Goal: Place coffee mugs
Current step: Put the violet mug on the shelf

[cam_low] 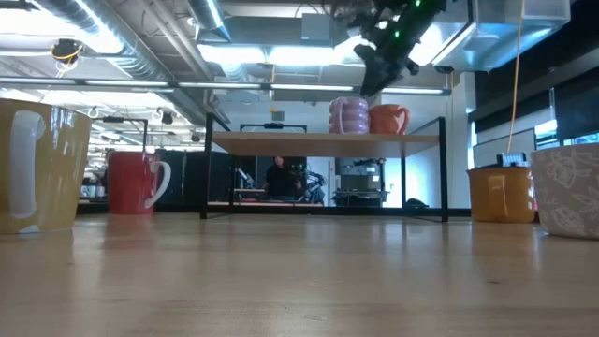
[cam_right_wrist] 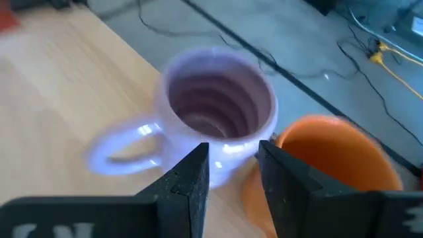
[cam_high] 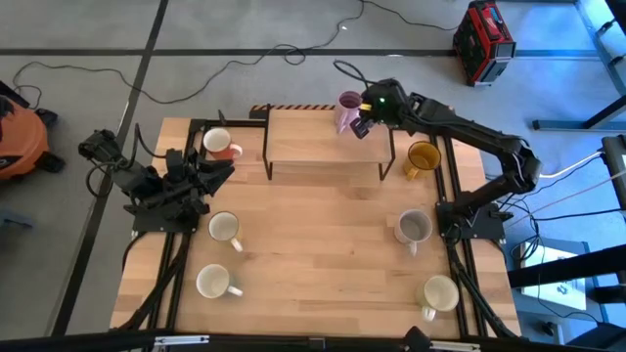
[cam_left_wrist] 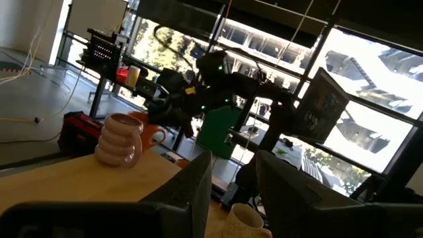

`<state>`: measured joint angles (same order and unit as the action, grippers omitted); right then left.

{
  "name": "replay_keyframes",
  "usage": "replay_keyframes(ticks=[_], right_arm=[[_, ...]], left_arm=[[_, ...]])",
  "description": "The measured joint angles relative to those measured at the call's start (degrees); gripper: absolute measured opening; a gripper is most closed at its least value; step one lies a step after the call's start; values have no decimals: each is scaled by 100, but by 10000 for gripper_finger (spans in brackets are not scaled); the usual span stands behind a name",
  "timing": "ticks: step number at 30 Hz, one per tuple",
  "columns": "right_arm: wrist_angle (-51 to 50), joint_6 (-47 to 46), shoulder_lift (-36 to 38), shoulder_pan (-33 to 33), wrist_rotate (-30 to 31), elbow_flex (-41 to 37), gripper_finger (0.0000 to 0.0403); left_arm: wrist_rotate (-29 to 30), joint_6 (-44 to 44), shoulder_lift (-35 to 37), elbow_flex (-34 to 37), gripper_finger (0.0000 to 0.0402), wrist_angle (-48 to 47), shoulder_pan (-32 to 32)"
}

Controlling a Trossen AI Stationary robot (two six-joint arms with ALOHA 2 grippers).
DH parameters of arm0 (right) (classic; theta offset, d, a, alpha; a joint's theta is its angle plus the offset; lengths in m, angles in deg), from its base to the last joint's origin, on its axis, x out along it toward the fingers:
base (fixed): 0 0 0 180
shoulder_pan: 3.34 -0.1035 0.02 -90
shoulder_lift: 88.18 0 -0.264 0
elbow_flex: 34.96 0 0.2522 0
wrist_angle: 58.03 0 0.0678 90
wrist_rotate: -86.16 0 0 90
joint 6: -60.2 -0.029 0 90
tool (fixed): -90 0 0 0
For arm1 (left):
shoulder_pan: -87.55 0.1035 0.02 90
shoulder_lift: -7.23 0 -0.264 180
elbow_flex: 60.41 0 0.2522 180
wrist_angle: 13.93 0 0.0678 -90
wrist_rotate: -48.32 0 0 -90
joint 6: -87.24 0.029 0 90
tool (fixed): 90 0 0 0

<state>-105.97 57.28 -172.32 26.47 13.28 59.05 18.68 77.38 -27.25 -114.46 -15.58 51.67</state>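
Dark fingers of the right claw point(cam_right_wrist: 231, 182) stand apart and empty, just above the near rim of the purple mug point(cam_right_wrist: 215, 116), whose handle points toward the front edge of the shelf. Touching or nearly touching it on the right sits the orange mug point(cam_right_wrist: 330, 165). Far off, the left claw point(cam_high: 217, 174) waits at the bench's point(cam_high: 313, 264) left edge, also apart.

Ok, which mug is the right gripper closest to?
The purple ribbed mug on the raised shelf; the right gripper hovers directly above its rim, with the orange mug just beside it.
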Motion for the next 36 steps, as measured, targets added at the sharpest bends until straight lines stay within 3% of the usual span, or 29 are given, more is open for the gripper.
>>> replay_keyframes(ticks=[8, 13, 23, 36], right_arm=[[412, -137, 189, -885, -1114, 147, 122], [624, -107, -274, -1290, -711, 145, 122], [711, 420, -773, -1229, -23, 142, 122], [526, 510, -800, -711, -152, 153, 122]], left_arm=[[0, -1, 0, 0, 114, -3, 0], [0, 2, 0, 0, 114, -3, 1], [0, 146, 0, 0, 114, -3, 0], [0, 148, 0, 0, 114, -5, 2]])
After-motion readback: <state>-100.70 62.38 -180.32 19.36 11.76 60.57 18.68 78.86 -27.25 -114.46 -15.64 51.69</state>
